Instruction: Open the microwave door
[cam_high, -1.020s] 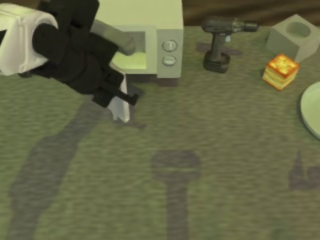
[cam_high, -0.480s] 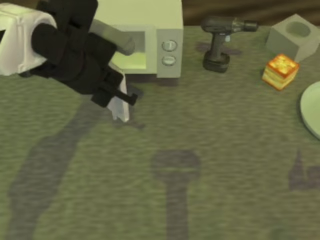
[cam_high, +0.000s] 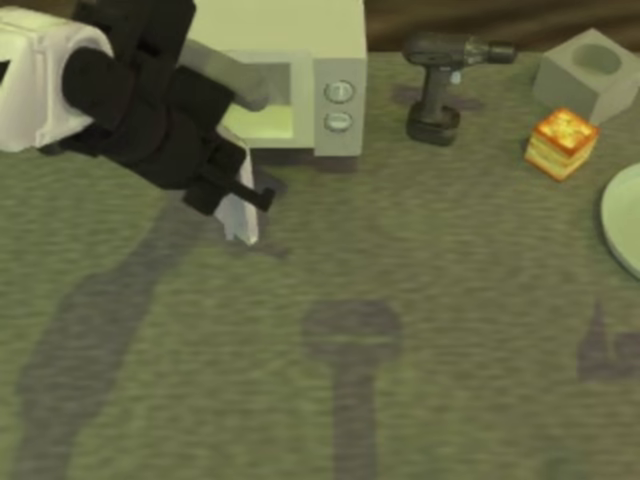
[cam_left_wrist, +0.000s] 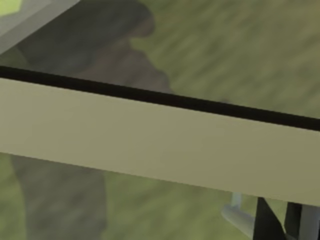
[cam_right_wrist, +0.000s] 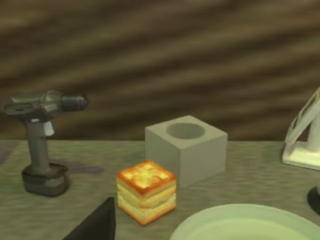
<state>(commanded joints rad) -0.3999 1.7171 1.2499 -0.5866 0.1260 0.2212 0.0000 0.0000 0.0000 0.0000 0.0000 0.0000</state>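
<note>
Fingers: left gripper is clamped on the edge of the microwave door, by its handle; right gripper's only a dark sliver in its wrist view, can't tell.
Microwave: back left of the table, cavity wide open, two silver knobs facing front.
Door: swung way out toward the table's front, edge-on from above; fills the left wrist view as a cream band.
Drill: right of the microwave, upright.
Grey cube: far right, round hole on top.
Orange block: just in front of the cube.
</note>
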